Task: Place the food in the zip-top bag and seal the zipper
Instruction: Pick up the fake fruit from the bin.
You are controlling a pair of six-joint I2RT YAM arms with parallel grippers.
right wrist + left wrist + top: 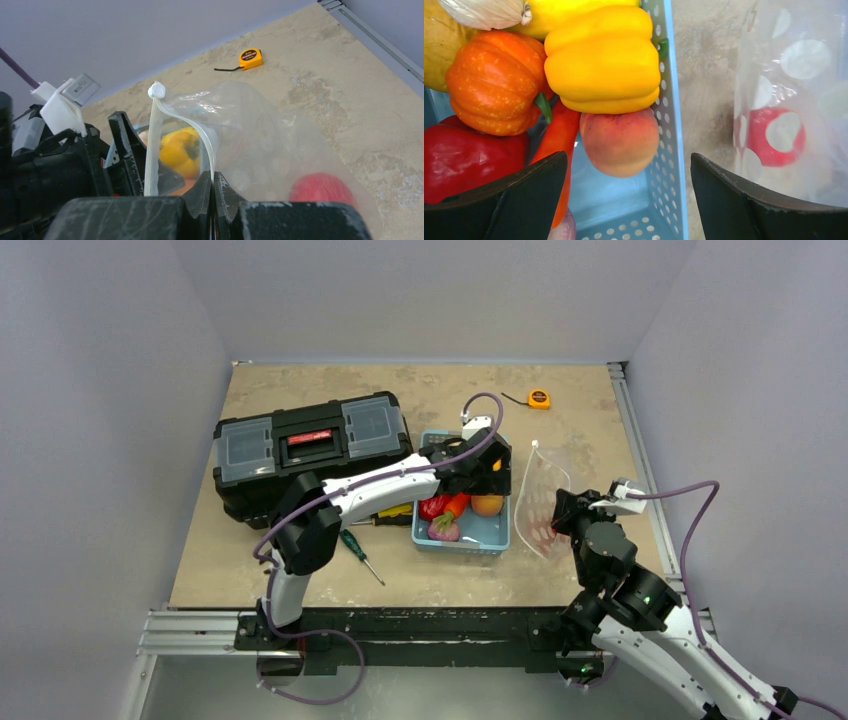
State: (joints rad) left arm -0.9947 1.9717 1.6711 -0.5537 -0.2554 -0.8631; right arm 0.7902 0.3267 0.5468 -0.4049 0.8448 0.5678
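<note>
The food lies in a light blue basket (465,540): a yellow pepper (604,60), an orange pumpkin (494,85), a peach (619,142), a red pepper (469,160) and an orange carrot (560,130). My left gripper (628,162) is open and empty just above the peach, at the basket's right wall (669,125); it also shows in the top view (488,468). The zip-top bag (545,495) stands to the right of the basket with its mouth held open. A red piece (320,189) lies inside it. My right gripper (213,177) is shut on the zipper (152,145) strip.
A black toolbox (310,445) stands left of the basket, with a green-handled screwdriver (360,555) in front of it. An orange tape measure (539,398) lies at the back. A metal rail (640,460) runs along the table's right edge.
</note>
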